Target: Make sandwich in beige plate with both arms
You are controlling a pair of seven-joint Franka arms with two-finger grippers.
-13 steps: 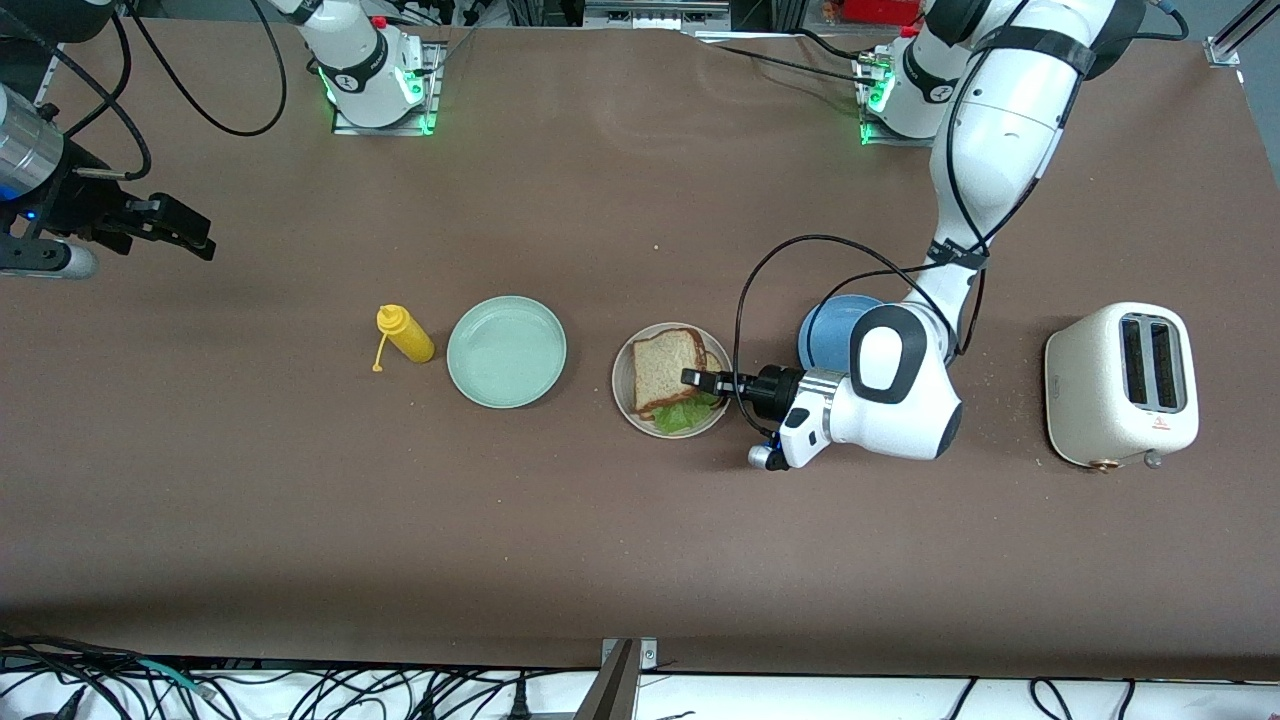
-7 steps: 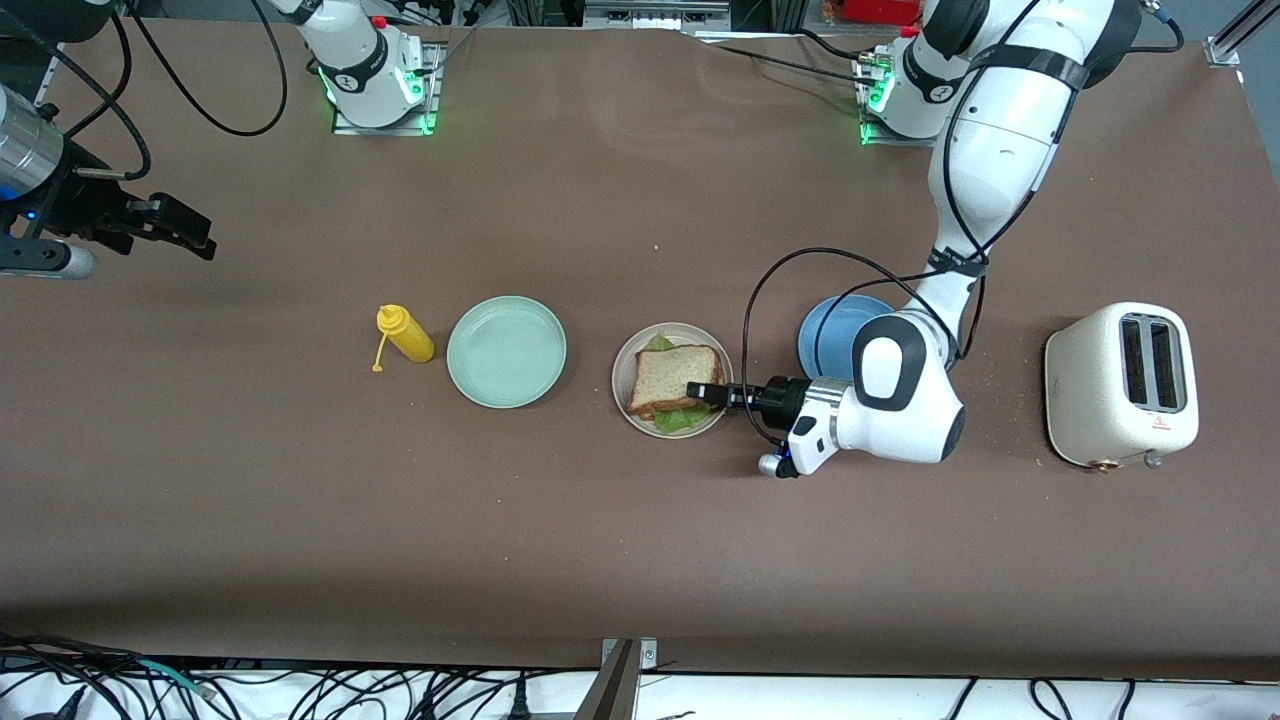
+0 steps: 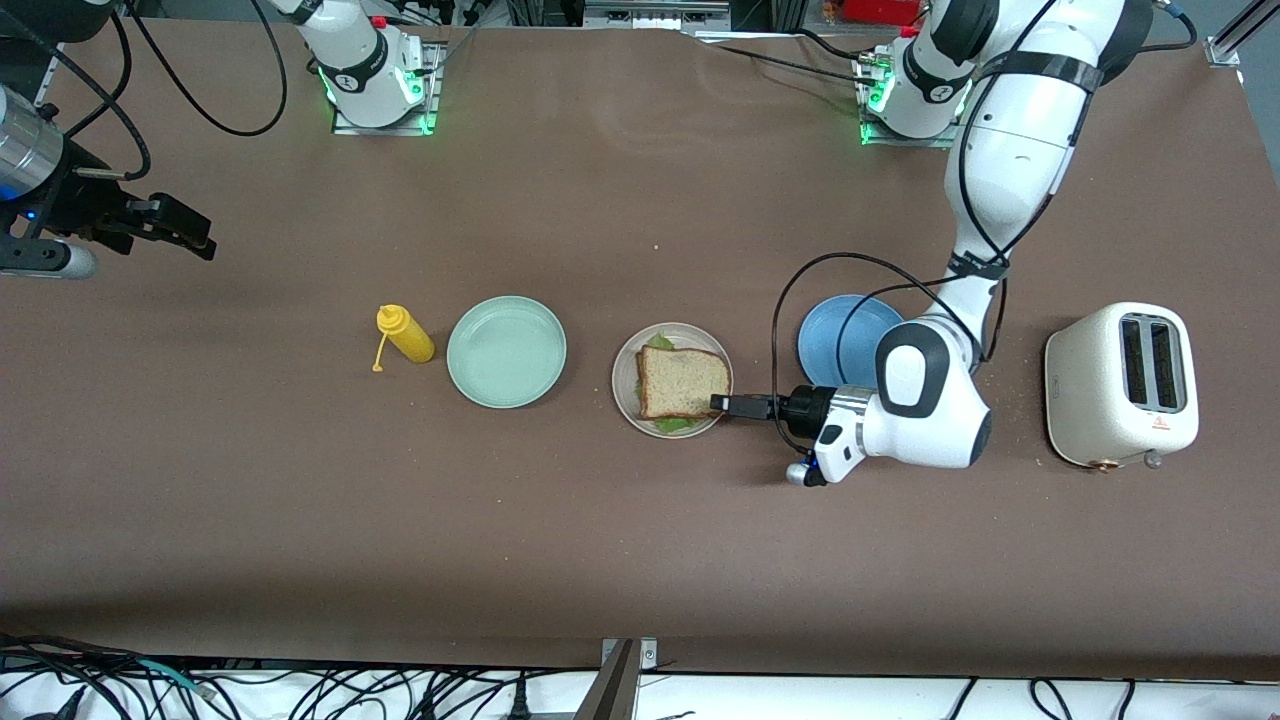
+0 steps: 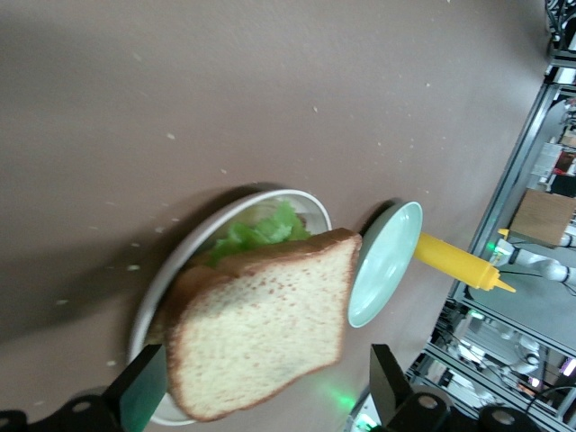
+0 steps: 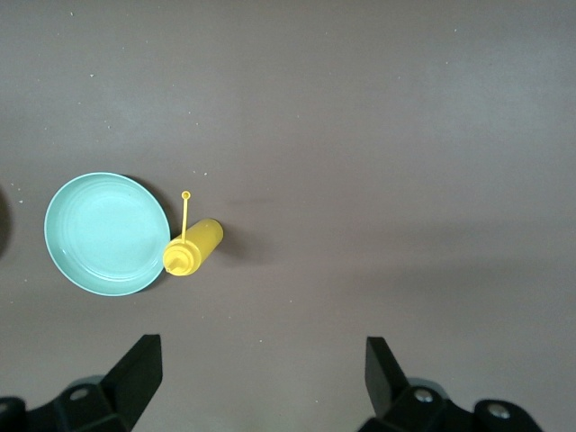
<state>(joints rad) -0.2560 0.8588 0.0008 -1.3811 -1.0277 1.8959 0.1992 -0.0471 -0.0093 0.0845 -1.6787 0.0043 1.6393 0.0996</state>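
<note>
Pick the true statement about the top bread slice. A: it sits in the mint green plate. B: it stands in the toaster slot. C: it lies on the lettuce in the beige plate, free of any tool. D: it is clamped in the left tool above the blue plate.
C: the top bread slice lies flat over the lettuce in the beige plate, and the left tool sits open beside the plate's rim, off the bread.
</note>
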